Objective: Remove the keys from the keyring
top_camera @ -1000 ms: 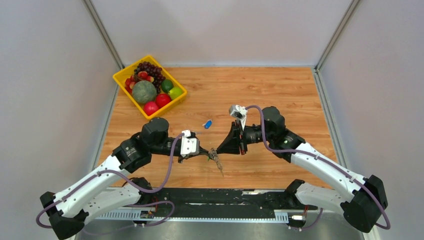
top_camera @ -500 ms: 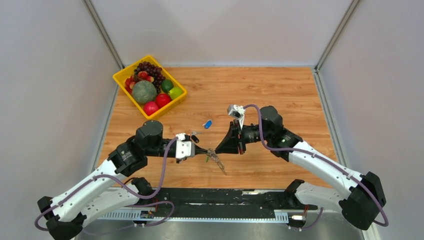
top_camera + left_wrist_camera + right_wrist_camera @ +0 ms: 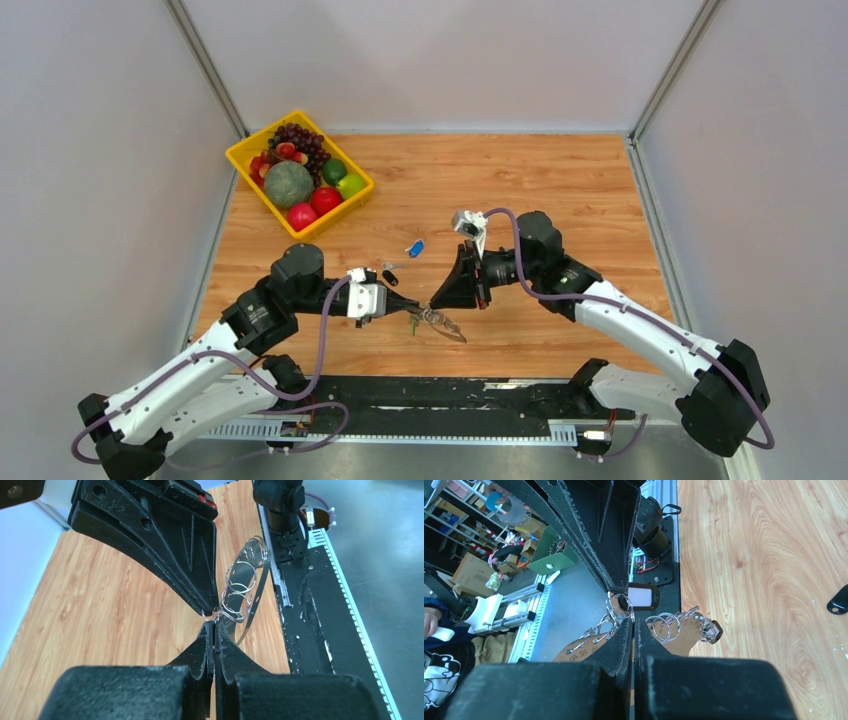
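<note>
Left pincer [image 3: 214, 626]: my fingers are fully closed, with their tips nipping a loop of the thin silver-grey wire keyring [image 3: 235, 585].
Right pincer [image 3: 633, 622]: my fingers are fully closed, and their tips meet the same loop from the opposite side.
Location of task item: a curved metal strip with wire rings through it hangs from the keyring just below the two tips. This is at lower centre of the overhead frame.
Change, strip: one second ago it trailed straight down the frame. It now fans out to the right, slanting down.
Change, left arm: my elbow and wrist have drawn back toward the left of the frame. My tips have stayed at the ring.
Change, right arm: almost none.
Newly visible: a loose black-headed key [image 3: 390, 277] lies on the wood above my left wrist. My wrist covered it one second ago.
Hard to make out: the nip point is tiny, and my own fingers screen it in both wrist views. The ring count cannot be read. A small green tag [image 3: 413, 322] shows only as a speck.
Surroundings: a loose blue-headed key [image 3: 414, 247] lies at mid-frame on the wooden table [image 3: 560, 180]. A yellow plastic tray [image 3: 261, 133] of fruit sits at upper left, well apart.
Obstruction: my right pincer fills the upper left of the left wrist view.
</note>
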Robot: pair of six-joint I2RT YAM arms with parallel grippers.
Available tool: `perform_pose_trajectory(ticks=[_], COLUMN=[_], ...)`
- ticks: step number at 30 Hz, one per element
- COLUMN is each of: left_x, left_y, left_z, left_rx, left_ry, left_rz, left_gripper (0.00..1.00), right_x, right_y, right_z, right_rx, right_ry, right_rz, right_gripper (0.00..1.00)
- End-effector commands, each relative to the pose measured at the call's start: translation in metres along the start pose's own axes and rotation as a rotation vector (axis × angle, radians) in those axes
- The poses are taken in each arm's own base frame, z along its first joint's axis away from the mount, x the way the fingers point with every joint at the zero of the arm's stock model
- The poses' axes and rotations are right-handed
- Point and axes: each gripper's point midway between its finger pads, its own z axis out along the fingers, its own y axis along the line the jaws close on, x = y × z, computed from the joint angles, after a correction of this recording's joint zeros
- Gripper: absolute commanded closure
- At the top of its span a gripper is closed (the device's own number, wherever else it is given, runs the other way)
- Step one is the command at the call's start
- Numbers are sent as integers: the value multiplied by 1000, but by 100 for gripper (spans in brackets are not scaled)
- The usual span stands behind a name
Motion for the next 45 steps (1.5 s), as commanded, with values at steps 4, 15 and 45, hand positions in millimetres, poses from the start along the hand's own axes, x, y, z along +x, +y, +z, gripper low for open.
perform_pose_trajectory(ticks=[4,15,45], left_x=[-32,-23,-9], left_y=[1,4,12], left_z=[6,6,-11], left_rx=[31,10,-93], left_ry=[-137,-102,59], left_rz=[45,27,-127], left_gripper=[100,100,55], right_x=[-21,-38,-53], right_y=[13,24,29], right_z=[10,5,-1], right_rx=[-52,-37,2], right_ry=[-25,-80,-119], right_rz=[-64,-137,-173], right_gripper=[100,100,100])
